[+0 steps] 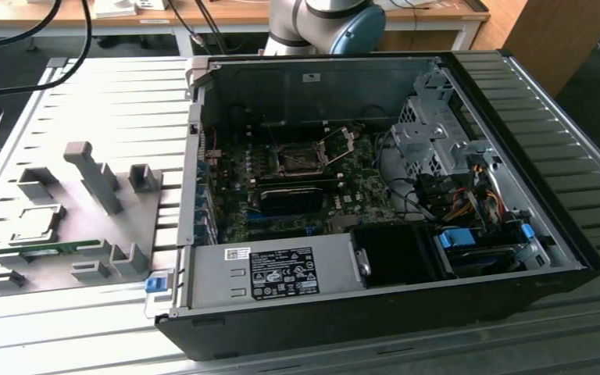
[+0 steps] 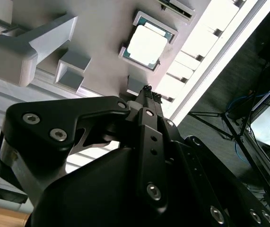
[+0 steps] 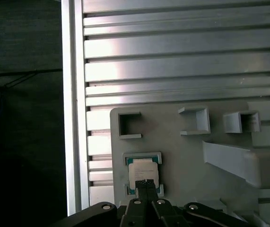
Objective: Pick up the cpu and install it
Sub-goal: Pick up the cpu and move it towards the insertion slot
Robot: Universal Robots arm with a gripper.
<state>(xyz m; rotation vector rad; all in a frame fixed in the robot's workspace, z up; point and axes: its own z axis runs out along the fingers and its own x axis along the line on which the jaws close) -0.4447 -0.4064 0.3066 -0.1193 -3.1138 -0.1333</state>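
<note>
In the exterior view, an open computer case (image 1: 311, 86) lay on a slatted metal surface (image 1: 102, 94). Inside it were the square metal-framed socket (image 1: 300, 160) with its dark centre and, along the near wall, the power supply (image 1: 274, 273). At the exterior view's left of the case sat a grey fixture plate (image 1: 81, 234). On it the cpu (image 1: 37, 223) rested flat in a shallow holder, with a green memory stick (image 1: 48, 249) just beside it and a tall grey post (image 1: 94, 176) standing near. Part of the robot arm (image 1: 326, 19) rose behind the case.

In the second wrist view, the jaws were closed. Their fingertips (image 2: 146, 94) were pressed together with nothing between them. The cpu (image 2: 146, 45) lay just beyond the tips, apart from them, silvery top facing up. It sat inside its holder (image 2: 159, 26) on the fixture plate (image 2: 106, 28). The post (image 2: 30, 45) lay off to one side of the jaws, and the bright slats of the surface (image 2: 191, 61) ran past the plate on the other side.

In the first wrist view, the closed fingertips (image 3: 143, 186) overlapped the near edge of the cpu (image 3: 142, 170). They were above it and did not touch it. The chip sat squarely in its teal-edged holder (image 3: 143, 156), directly ahead of the jaws. Farther ahead on the fixture plate (image 3: 172, 156) stood three small open-sided brackets (image 3: 196, 120). The post (image 3: 243, 161) lay to one side, and the surface (image 3: 172, 61) stretched beyond.
</note>
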